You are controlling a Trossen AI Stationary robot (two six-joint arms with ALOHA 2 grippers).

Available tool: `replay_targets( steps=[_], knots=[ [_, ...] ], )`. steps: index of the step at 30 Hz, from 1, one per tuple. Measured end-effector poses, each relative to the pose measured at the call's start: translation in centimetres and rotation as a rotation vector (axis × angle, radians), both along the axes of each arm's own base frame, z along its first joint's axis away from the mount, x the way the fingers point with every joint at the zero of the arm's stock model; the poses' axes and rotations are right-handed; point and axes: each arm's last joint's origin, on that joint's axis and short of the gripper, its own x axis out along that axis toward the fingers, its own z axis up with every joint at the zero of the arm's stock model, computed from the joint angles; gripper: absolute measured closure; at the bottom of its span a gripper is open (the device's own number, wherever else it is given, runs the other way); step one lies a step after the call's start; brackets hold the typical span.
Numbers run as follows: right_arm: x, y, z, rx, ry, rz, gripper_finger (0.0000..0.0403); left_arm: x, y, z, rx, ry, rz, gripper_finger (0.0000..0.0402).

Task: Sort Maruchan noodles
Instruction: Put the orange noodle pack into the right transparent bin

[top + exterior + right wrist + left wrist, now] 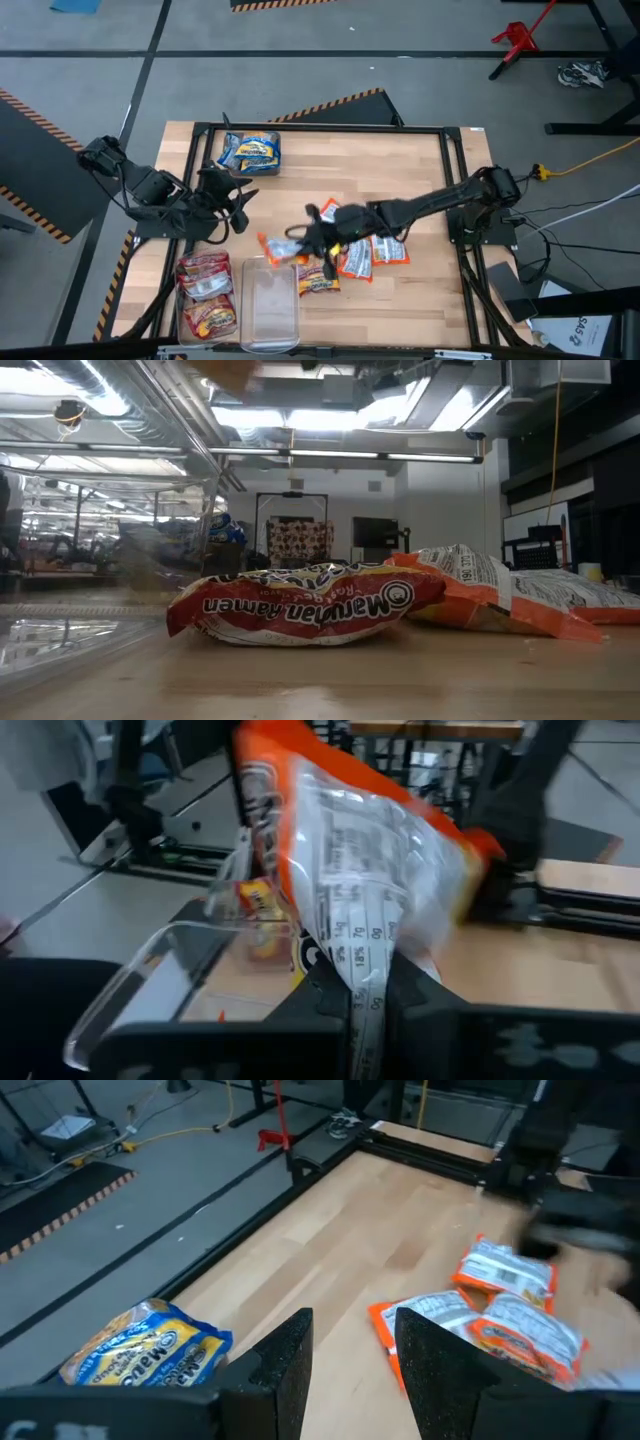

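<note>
My right gripper (305,243) reaches in from the table's right and is shut on an orange-and-white noodle packet (350,850), seen beside the clear bin (270,300) as a small orange packet (278,250). More orange-and-white packets (372,254) lie flat on the wood beside a red packet (318,280). In the low view the red packet (300,605) lies in front of the orange ones (490,595). Red packets (207,295) fill the left bin. Blue packets (250,152) lie stacked near the far edge. My left gripper (235,203) hovers open and empty (350,1370) at the left. My right gripper pinches the orange-and-white packet by one end (362,975) between its two fingers. In the right wrist view the packet stands up from the fingers, printed white back toward the camera, crinkled and bowed. It is lifted clear of the table, next to the clear bin's rim (170,935).
Two clear bins stand side by side at the near edge; the right one (270,318) holds nothing that shows. A black frame (320,128) borders the wooden table. Bare wood lies in the middle (340,170) between the blue packets and the loose pile.
</note>
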Motion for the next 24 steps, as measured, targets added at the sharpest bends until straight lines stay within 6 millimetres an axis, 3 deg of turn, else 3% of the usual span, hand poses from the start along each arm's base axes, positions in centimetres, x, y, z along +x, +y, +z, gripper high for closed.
replay_targets(
  steps=[7, 13, 17, 24],
  knots=[
    [3.4, 4.5, -2.9, 0.011, 0.03, 0.135, 0.0402, 0.1, 0.9, 0.2, -0.01, -0.014, 0.045, 0.0264],
    [5.4, 6.0, -4.7, 0.017, 0.127, 0.219, 0.0385, 0.3, 0.9, 0.2, -0.028, -0.022, 0.045, 0.0264],
    [5.6, 5.6, -5.6, -0.023, 0.204, 0.215, 0.0331, 0.3, 0.9, 0.2, -0.032, -0.021, 0.044, 0.0264],
    [5.8, 4.2, -5.1, -0.135, 0.167, 0.091, 0.02, 0.3, 0.8, 0.2, -0.052, -0.009, 0.024, 0.0264]
  ],
)
